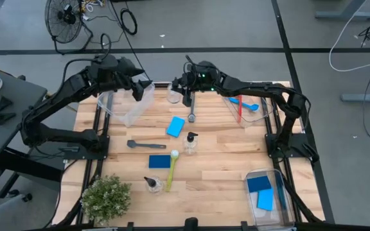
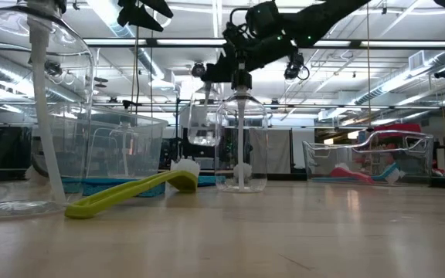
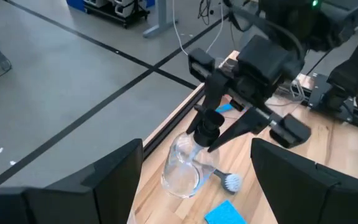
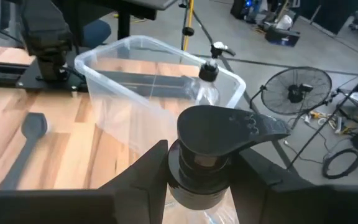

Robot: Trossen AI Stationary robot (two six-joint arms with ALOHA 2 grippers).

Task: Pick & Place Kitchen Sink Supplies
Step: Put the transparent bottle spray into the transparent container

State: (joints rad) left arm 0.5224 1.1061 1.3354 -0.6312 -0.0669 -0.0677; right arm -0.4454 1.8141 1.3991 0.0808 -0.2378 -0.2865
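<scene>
Pinched by its black pump top between the right end effector (image 4: 197, 163) fingers, the clear bottle (image 3: 187, 167) hangs upright directly below, apparently lifted off the bench (image 1: 223, 167), while the left end effector (image 1: 145, 85), spread, waits beside.

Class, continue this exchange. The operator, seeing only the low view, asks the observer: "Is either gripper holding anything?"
Observer: Yes. The right wrist view shows the right gripper closed on the black pump top of a clear bottle.
Operator: Where is the left gripper?
Observer: In the high view, the left gripper is open above the clear bin at the table's far left.
Operator: Anything lying near that bottle?
Observer: A grey brush lies on the table just beside it.
</scene>
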